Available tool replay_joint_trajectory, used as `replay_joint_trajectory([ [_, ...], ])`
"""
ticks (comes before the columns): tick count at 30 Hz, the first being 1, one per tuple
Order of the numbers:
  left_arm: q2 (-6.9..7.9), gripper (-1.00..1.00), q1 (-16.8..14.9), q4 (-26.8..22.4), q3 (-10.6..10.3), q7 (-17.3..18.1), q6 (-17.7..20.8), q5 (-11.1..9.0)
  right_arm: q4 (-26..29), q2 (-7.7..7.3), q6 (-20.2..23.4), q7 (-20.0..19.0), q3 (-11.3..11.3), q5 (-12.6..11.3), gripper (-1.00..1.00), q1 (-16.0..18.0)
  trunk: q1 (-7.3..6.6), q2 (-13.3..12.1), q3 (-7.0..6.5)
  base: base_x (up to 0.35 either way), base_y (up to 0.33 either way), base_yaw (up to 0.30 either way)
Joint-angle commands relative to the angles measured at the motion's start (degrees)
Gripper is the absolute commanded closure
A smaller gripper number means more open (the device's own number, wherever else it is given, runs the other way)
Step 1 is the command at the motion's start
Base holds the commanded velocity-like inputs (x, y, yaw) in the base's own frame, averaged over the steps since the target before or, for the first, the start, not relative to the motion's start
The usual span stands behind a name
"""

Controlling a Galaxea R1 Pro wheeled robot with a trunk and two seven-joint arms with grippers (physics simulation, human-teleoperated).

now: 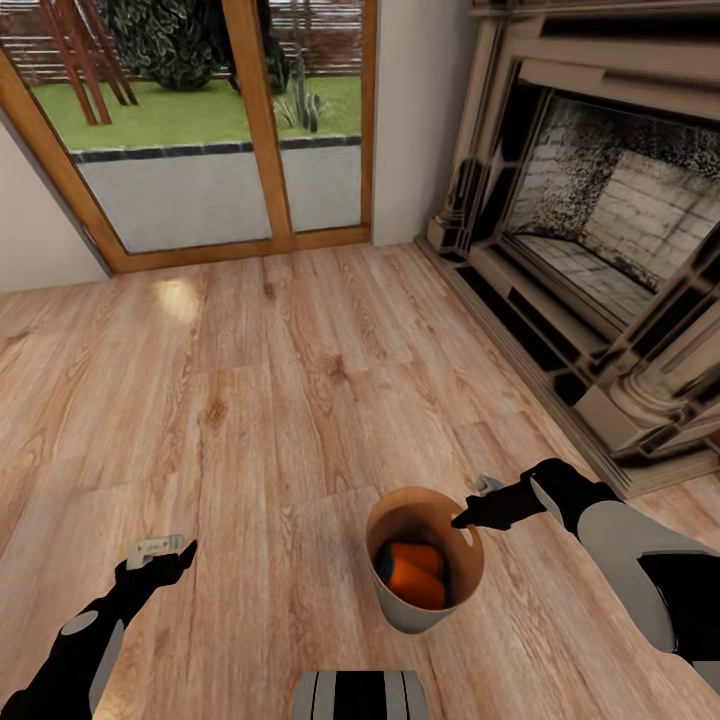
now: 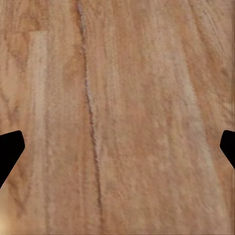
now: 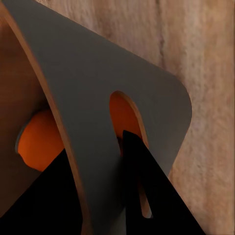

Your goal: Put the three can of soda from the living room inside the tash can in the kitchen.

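So, robot base: a grey and black striped part of the trunk [image 1: 360,697] shows at the nearest edge of the head view, over the wood-plank floor [image 1: 250,400].
Left tool: the black left tool [image 1: 165,560] hangs over bare floor, well apart from the bin; in the left wrist view its two fingertips [image 2: 10,152] stand wide apart with nothing between them.
Bin: the small round tapered trash can, brown inside and pale grey outside [image 1: 425,610], is just ahead of the base; whether it rests on the floor or is lifted clear, I cannot tell.
Right tool: the black right tool [image 1: 468,519] is at the bin's far rim; the right wrist view shows one finger [image 3: 147,186] outside the grey wall by a slot-shaped handle hole and the other inside, so it looks clamped on the wall.
Cans: orange cylindrical soda cans [image 1: 415,575] lie inside the bin, with a dark blue shape [image 1: 383,566] beside them that may be the third can; the exact count is unclear.
Room: a stone-framed brick fireplace [image 1: 600,230] on the right and glazed wooden doors [image 1: 200,130] onto a garden mark the living room.
Progress: cans appear loaded; by my reckoning, carrying the bin to the kitchen is what remains.
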State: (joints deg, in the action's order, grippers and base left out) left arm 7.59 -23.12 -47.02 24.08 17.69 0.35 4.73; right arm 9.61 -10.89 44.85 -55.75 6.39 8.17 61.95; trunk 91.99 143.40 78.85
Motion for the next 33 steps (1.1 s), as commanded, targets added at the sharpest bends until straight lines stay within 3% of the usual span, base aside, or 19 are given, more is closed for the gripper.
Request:
replay_joint_trajectory([
  [1, -0.04, -1.0, 0.0, 0.0, 0.0, 0.0, 0.0, 0.0, 0.0, 0.01, 0.6, -0.1, -0.7, -0.9, 1.0, 0.0, 0.0, 0.0, 0.0, 0.0, 0.0, 0.0],
  [14, -0.29, -1.0, 0.0, 0.0, 0.0, 0.1, -1.2, 0.3, 0.1, -0.35, 0.3, 0.1, -0.7, -0.9, 1.0, 0.0, 0.0, 0.0, 0.0, 0.0, 0.0, 0.0],
  [20, -0.29, -1.0, 0.0, 0.0, 0.0, 0.0, -1.2, 0.4, 0.1, -0.36, 0.3, 0.0, -0.7, -0.9, 1.0, 0.0, 0.15, 0.1, 1.32, 0.0, 0.0, 0.0],
  [33, -0.29, -1.0, 0.0, 0.0, 0.0, 0.1, -1.2, 0.3, 0.1, -0.37, 0.3, 0.0, -0.7, -0.9, 1.0, 0.0, 0.15, 0.1, 1.32, 0.0, 0.0, 0.0],
])
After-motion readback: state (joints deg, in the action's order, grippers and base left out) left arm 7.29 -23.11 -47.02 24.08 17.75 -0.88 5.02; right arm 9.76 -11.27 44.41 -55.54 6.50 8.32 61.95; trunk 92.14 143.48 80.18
